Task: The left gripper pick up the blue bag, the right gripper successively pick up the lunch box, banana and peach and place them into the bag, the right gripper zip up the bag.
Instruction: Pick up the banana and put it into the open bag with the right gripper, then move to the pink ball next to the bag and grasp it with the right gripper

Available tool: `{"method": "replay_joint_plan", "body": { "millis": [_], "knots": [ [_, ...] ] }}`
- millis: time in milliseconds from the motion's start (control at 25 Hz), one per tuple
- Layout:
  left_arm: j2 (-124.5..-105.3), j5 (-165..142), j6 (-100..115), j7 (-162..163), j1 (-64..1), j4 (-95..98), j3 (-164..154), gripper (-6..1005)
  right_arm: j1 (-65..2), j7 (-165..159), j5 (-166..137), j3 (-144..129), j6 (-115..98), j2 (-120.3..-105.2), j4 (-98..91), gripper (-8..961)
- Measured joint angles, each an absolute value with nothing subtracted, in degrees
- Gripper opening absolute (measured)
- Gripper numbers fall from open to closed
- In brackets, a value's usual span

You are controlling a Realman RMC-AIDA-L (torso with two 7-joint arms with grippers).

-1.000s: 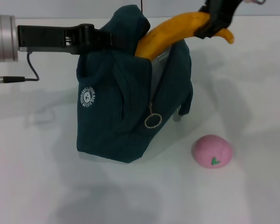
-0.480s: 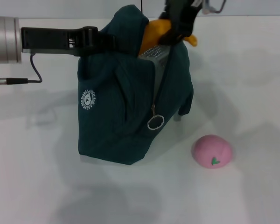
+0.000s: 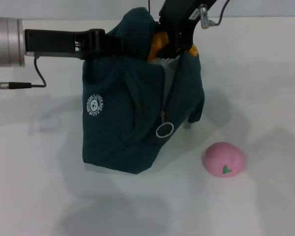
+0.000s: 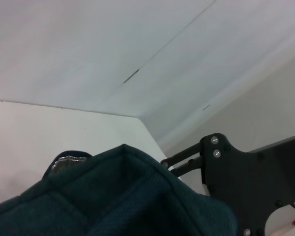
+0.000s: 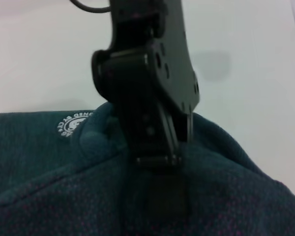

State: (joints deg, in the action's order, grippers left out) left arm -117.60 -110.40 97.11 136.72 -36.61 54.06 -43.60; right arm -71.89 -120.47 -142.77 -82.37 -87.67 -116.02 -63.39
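Note:
The blue bag (image 3: 132, 113) stands upright mid-table, held at its top fold by my left gripper (image 3: 115, 43), which reaches in from the left and is shut on the fabric. The right wrist view shows that same left gripper (image 5: 155, 147) clamped on the blue bag (image 5: 49, 187). My right gripper (image 3: 176, 42) comes down from above into the bag's open mouth, shut on the banana (image 3: 155, 46). Only orange bits of the banana show either side of the claw. The pink peach (image 3: 223, 159) lies on the table to the bag's right. The lunch box is hidden.
The ring zip pull (image 3: 163, 130) hangs on the bag's front, under the strip of silver lining (image 3: 168, 78). A black cable (image 3: 37, 78) trails from the left arm. The white table (image 3: 44, 187) spreads around the bag.
My right gripper has carried the banana left and down, from sticking out over the bag's right side to mostly sunk in its mouth. The left gripper, bag and peach have stayed put.

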Motion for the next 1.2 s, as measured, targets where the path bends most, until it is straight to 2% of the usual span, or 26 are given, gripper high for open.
{"method": "replay_joint_plan", "body": {
  "millis": [440,640,880,1200],
  "knots": [
    [-117.30,-110.3,97.1,136.4,-36.7,53.8,-43.3,36,-67.2,-120.9,-144.1,-82.8,-87.7,-115.75,-70.4,523],
    [-117.17,-110.2,97.1,136.5,-36.4,53.8,-43.3,36,-65.4,-122.6,-144.9,-78.6,-89.4,-115.62,-74.1,720],
    [-117.09,-110.0,97.2,136.3,-36.1,53.8,-43.1,36,-59.9,-129.8,-143.5,-63.5,-100.7,-115.41,-81.7,797],
    [-117.50,-110.0,97.3,136.2,-36.0,53.8,-43.2,36,-53.4,-138.5,-143.1,-56.2,-111.9,-115.35,-78.4,790]
  ]
}}
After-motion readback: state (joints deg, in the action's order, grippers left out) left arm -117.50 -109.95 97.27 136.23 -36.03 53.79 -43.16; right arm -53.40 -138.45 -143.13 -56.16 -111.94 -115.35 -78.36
